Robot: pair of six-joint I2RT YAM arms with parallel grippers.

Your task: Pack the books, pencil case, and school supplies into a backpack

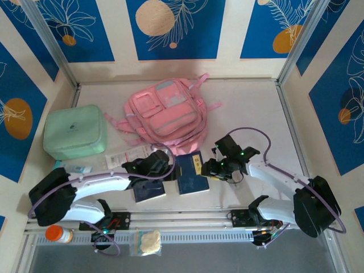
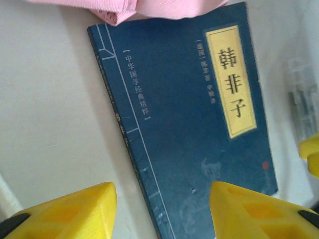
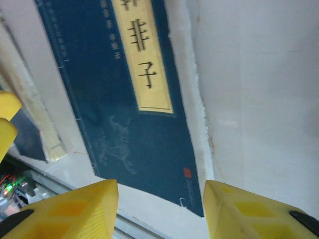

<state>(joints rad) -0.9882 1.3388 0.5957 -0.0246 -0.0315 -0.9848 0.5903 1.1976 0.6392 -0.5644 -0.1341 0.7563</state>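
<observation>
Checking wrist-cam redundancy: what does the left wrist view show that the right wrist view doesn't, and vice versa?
Left wrist: the backpack, pink fabric at the navy book's top edge, plus the whole title label. Right wrist: the rail with wiring and a green light past the book's bottom edge. Both: that book lying on the table, its red seal, and open yellow fingers framing it, left gripper and right gripper.

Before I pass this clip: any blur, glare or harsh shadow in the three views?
Top external: even, soft light, only faint shadows, backpack clear. Left wrist: navy book title crisp, its yellow fingers soft, right edge washed out. Right wrist: cover slightly soft, table bright but not blown.
</observation>
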